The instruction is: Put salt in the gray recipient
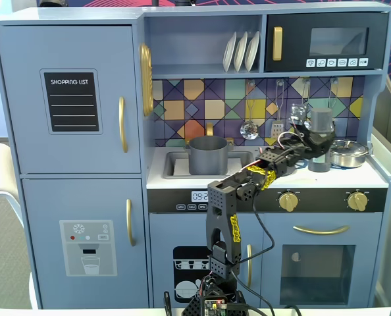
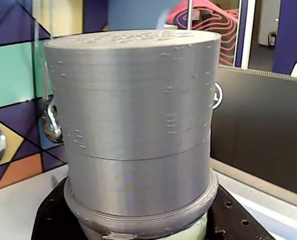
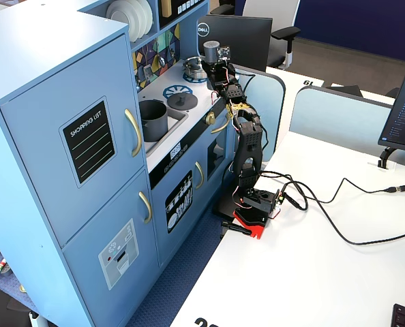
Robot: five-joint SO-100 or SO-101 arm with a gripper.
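Note:
The salt (image 1: 322, 120) is a gray shaker held upright over the right end of the toy kitchen counter, beside the silver pan. My gripper (image 1: 319, 142) is shut on its body below the cap. In the wrist view the salt's cap (image 2: 133, 110) fills the frame, a strip of pale green label shows at the bottom, and my gripper (image 2: 143, 231) has a black jaw on each side. The gray recipient (image 1: 207, 155) stands in the sink to the left, well apart from the gripper. From the side I see the salt (image 3: 211, 49), my gripper (image 3: 217, 65) and the gray recipient (image 3: 153, 117).
A shiny silver lidded pan (image 1: 348, 153) sits on the back right of the stove. A flat gray lid (image 3: 182, 101) lies on the burner between the sink and the arm. Ladles (image 1: 249, 129) hang on the tiled back wall. A shelf with plates and a microwave (image 1: 326, 43) overhang the counter.

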